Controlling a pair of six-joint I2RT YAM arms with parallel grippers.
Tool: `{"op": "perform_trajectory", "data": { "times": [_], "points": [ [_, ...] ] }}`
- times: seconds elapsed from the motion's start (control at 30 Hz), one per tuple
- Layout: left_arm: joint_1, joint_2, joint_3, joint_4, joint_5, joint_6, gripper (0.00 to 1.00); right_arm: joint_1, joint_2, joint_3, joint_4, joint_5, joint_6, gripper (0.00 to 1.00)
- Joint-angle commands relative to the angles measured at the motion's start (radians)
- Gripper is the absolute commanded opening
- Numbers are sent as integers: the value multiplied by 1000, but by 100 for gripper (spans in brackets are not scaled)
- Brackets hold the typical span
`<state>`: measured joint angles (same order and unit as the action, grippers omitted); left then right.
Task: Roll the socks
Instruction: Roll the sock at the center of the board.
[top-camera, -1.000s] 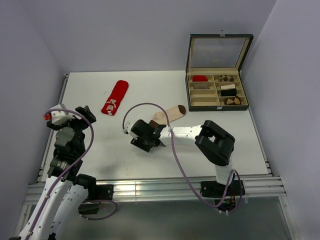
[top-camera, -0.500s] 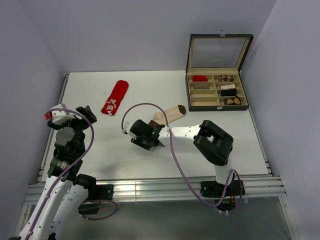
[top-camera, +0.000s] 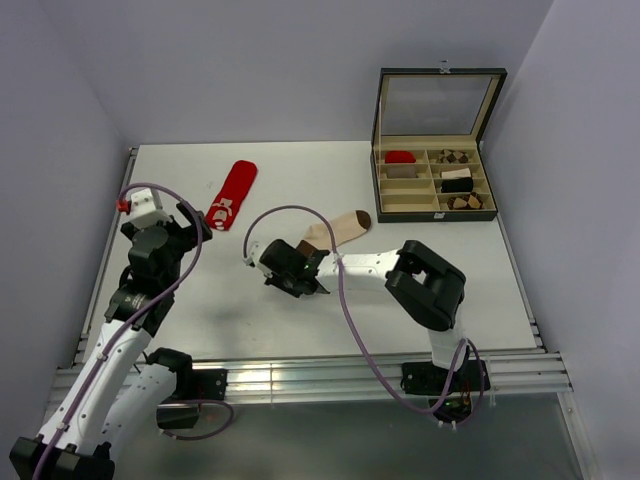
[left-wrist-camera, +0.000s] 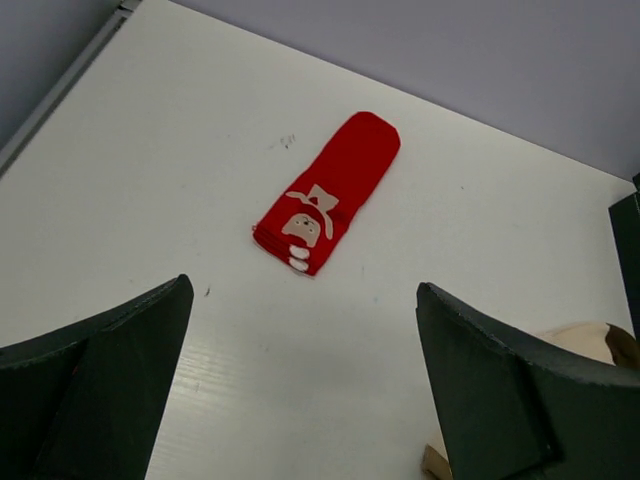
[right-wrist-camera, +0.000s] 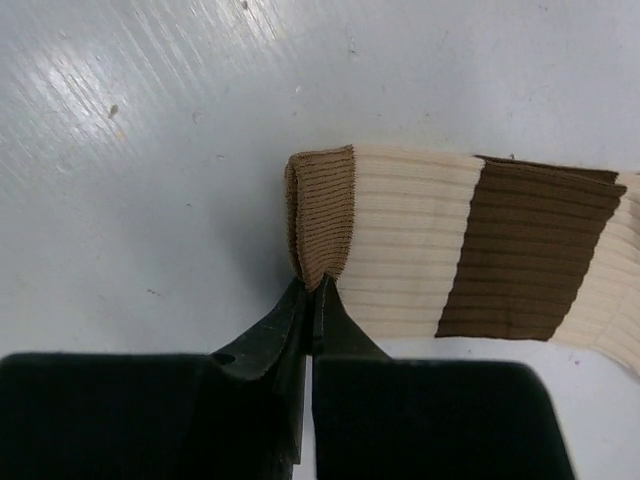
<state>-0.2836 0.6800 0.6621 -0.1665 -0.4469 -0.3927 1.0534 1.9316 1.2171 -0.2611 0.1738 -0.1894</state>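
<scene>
The left gripper (top-camera: 197, 222) swings toward three o'clock, closer to the red sock (top-camera: 231, 194). The right gripper (right-wrist-camera: 314, 285) clamps its jaws onto the cream sock (right-wrist-camera: 410, 240) at its band (right-wrist-camera: 320, 215).

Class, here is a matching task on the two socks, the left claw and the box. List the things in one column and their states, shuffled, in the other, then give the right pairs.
Things
1. red sock
2. cream sock
3. left claw
4. box

States
A. lid raised, at the far right
B. wide open, holding nothing
C. lying flat, touched by nothing
D. pinched at its brown band by the right claw

Pairs: 1-C, 2-D, 3-B, 4-A
</scene>
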Motion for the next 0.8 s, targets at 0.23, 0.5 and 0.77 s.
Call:
{"op": "perform_trajectory", "data": {
  "times": [0.23,0.5,0.77],
  "points": [
    [0,53,-2,-4,224,-216,98,-150,-5,12,71,-425,188,0],
    [-81,128,-62,21,261,-328,97,-298,53,9,164,-750,373,0],
    [-169,239,-101,67,261,-436,94,-408,116,-51,348,-970,613,0]
  ]
}}
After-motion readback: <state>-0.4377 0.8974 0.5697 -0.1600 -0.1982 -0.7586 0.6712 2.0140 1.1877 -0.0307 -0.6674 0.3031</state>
